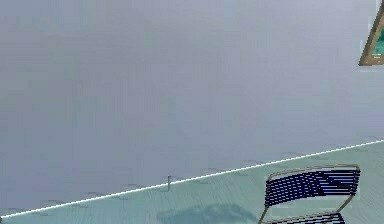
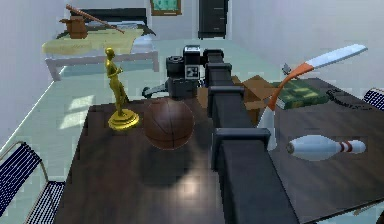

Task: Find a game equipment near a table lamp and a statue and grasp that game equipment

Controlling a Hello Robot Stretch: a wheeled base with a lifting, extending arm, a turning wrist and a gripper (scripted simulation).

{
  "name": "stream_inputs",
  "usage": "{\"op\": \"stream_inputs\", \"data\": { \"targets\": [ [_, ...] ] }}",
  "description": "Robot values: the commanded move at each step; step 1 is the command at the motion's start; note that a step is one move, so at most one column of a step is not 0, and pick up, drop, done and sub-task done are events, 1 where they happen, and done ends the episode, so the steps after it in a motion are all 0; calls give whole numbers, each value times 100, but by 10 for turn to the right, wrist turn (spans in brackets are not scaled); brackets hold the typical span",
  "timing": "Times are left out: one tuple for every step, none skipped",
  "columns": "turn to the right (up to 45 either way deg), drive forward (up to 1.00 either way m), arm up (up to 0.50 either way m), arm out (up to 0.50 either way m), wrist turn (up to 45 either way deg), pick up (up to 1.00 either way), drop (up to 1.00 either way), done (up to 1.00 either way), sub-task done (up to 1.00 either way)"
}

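A brown basketball (image 2: 170,123) rests on the dark table (image 2: 120,175) in the arm side view. A gold statue (image 2: 120,90) stands just left of it. At the table's right a table lamp (image 2: 300,78) with an orange and white arm leans over. A white bowling pin (image 2: 325,148) lies on its side in front of the lamp. My arm (image 2: 240,150) runs up the middle of the table. The gripper (image 2: 165,88) sits at its far end, just behind the ball and right of the statue. It holds nothing.
A green book (image 2: 300,96) and a cardboard box (image 2: 255,88) lie near the lamp. A bed (image 2: 95,48) stands beyond the table, a blue wire chair (image 2: 20,170) at its left. In the forward view, a bare wall (image 1: 180,90) faces me, with another blue chair (image 1: 310,195) at lower right.
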Motion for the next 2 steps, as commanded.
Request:
{"op": "stream_inputs", "data": {
  "targets": [
    [0, 0, -20, 0, 0, 0, 0, 0, 0],
    [0, 0, 0, 0, 0, 100, 0, 0, 0]
  ]
}}
